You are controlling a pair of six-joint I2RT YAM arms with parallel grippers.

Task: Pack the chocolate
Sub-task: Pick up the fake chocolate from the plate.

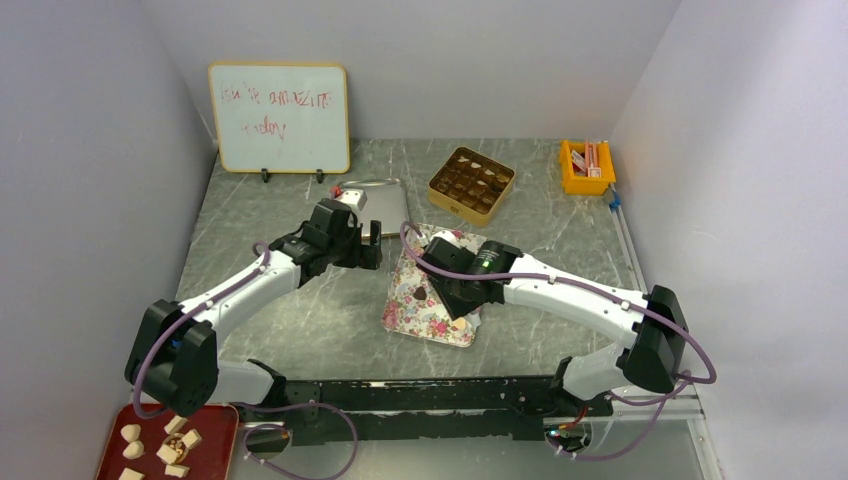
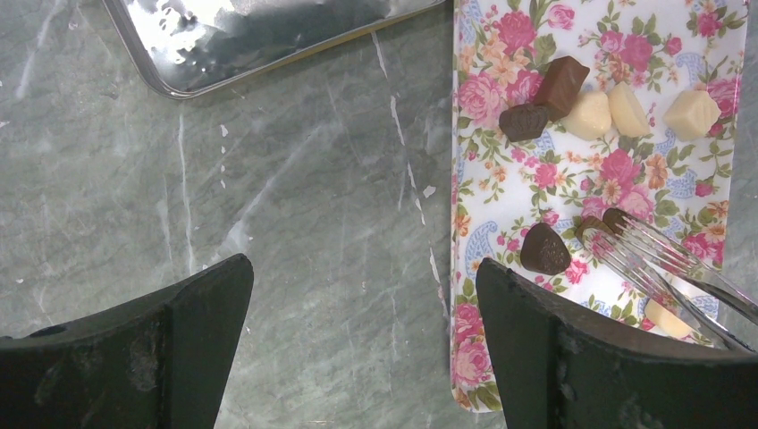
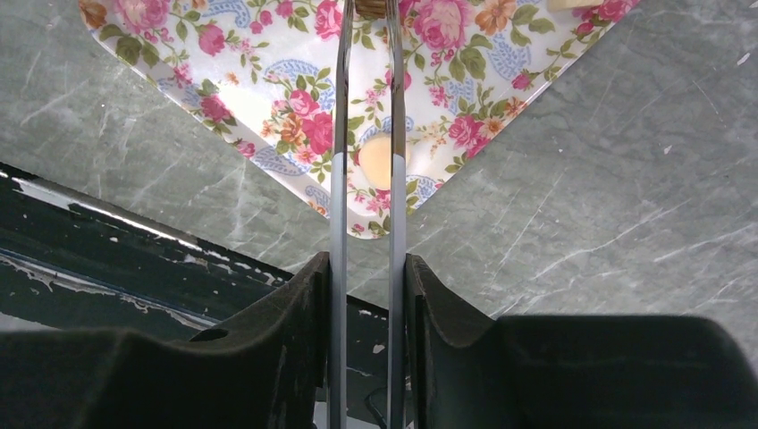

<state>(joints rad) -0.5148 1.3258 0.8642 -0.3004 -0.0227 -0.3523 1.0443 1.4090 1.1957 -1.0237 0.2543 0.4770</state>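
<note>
The chocolate lies on a floral tray point(image 2: 501, 340): a dark heart point(image 2: 544, 249), a second dark heart point(image 2: 523, 121), a brown block point(image 2: 561, 87) and cream pieces point(image 2: 590, 114). My right gripper point(image 3: 366, 264) is shut on metal tongs point(image 3: 338, 134), whose tips point(image 2: 626, 234) pinch a brown sweet point(image 2: 601, 225) on the tray. Another cream sweet point(image 3: 375, 161) lies under the tongs' arms. My left gripper point(image 2: 365, 268) hangs open over bare table just left of the tray, holding nothing.
A gold box with compartments point(image 1: 471, 180) stands behind the floral tray point(image 1: 430, 310), with a silver lid point(image 1: 385, 200) to its left. A whiteboard point(image 1: 280, 118) is at the back left and an orange bin point(image 1: 587, 166) at the back right. A red tray point(image 1: 215, 440) with beige chunks sits near left.
</note>
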